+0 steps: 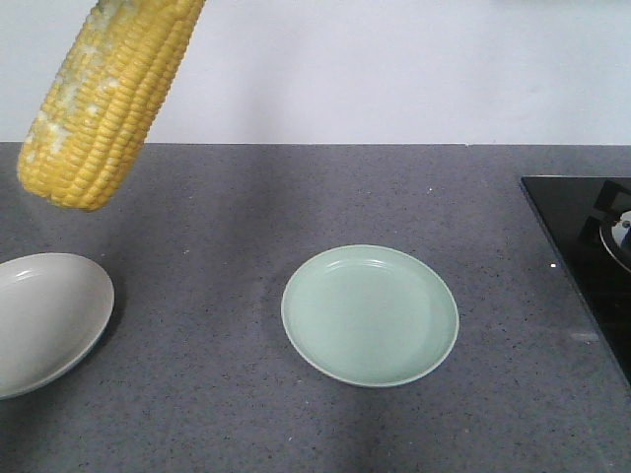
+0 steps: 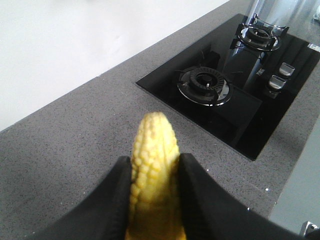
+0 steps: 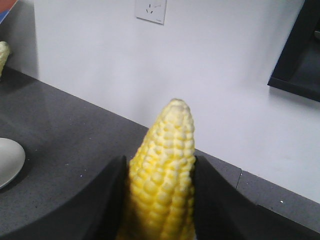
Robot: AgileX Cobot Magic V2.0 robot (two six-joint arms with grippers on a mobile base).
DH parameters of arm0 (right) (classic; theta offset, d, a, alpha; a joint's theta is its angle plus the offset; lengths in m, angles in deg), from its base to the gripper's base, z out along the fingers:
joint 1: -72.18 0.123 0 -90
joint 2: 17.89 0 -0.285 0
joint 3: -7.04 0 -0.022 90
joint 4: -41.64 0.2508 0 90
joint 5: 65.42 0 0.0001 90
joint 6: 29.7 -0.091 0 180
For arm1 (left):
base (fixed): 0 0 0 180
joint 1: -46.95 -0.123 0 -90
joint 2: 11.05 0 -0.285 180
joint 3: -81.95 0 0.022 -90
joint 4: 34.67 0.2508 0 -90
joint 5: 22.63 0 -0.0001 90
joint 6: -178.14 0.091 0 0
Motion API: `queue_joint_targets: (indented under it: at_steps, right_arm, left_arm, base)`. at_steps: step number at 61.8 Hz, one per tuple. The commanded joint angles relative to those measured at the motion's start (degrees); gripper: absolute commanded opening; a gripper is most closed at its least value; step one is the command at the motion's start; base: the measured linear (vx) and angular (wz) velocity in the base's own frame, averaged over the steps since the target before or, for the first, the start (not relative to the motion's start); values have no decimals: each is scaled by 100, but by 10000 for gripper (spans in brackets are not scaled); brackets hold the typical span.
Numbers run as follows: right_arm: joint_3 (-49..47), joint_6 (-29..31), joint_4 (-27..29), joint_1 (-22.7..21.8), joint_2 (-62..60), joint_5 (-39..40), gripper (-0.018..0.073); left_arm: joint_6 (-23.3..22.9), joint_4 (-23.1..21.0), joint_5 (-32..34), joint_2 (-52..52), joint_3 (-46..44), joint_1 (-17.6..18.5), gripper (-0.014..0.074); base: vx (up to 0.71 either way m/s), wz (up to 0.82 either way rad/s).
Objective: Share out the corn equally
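Two cobs of bright yellow corn are held off the counter. In the left wrist view, one cob (image 2: 154, 140) points up between the black fingers (image 2: 112, 195) of my left gripper (image 2: 155, 161), which is shut on it. My right gripper (image 3: 160, 161) is likewise shut on a second cob (image 3: 167, 135). The front view shows a cob (image 1: 108, 99) hanging in the air at the top left, above a grey-white plate (image 1: 49, 320); no gripper shows there. A pale green plate (image 1: 370, 315) lies bare at the middle. Another yellow tip (image 3: 2, 55) peeks in at the far left of the right wrist view.
A black glass cooktop (image 1: 582, 246) with gas burners (image 2: 204, 84) and knobs (image 2: 279, 77) takes up the right end of the grey speckled counter (image 1: 246, 217). A white wall with a socket (image 3: 150, 10) runs behind. The grey-white plate (image 3: 7, 160) lies on the counter.
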Motion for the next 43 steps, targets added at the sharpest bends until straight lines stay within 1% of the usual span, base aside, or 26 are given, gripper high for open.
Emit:
queue_joint_targets:
  at_steps: [1, 43]
  right_arm:
    - [-139, 4, 42, -5, 28, 474, -1]
    - [-139, 4, 42, -5, 28, 474, -1]
  left_arm:
    - [-64, -181, 175, 166, -147, 29, -7]
    - [-64, -181, 175, 166, -147, 29, -7]
  base:
    - [0, 0]
    - [0, 0]
